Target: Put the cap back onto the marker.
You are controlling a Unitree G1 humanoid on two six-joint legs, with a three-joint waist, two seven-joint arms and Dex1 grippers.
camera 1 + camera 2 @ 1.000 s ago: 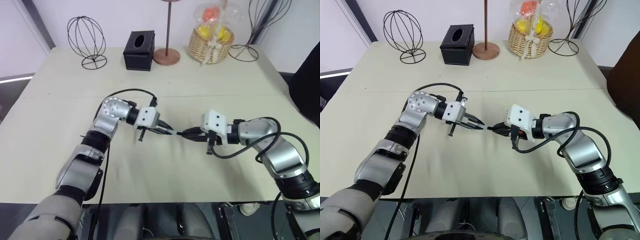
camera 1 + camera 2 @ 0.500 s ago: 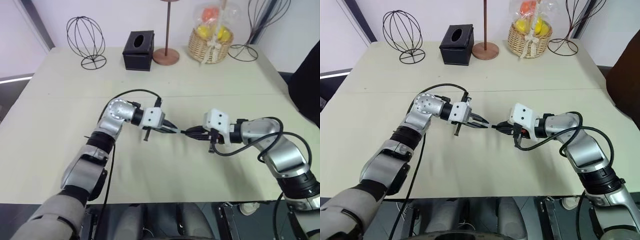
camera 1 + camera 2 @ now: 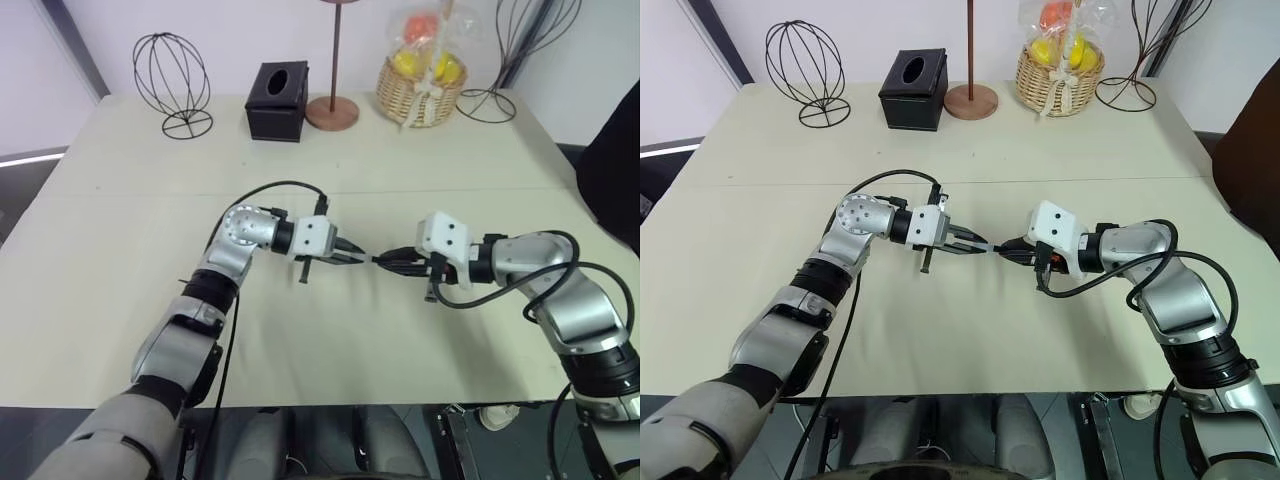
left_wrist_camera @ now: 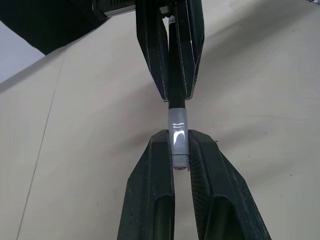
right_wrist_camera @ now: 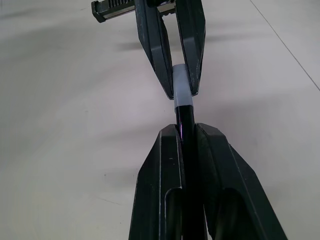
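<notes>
Two pincers meet tip to tip above the middle of the surface [image 3: 120, 230], both lifted clear of it. The left pincer [image 4: 180, 150] is clenched on the cap [image 4: 177, 137], which sits between its fingertips with the open end sticking out toward the other arm. The right pincer [image 5: 185, 132] is clenched on the marker [image 5: 184, 117], and only a short black part of the marker shows in front of its fingers. In both wrist views the cap and the marker are in one line and they touch; the front of the marker seems to be already inside the mouth of the cap, but I cannot tell how deep it sits.

I judge that the cap is on the marker, but whether it is pressed fully home I cannot tell. On the way here several things could have gone wrong. The cap is held by a small area near its closed end, so a push that was a little off the axis could have turned it between the fingers or made it slip backward instead of going on. The marker is also thin and smooth, so it could have slid back inside the right pincer under the same push. If either pincer had let go too early, the cap might have fallen off onto the surface.
</notes>
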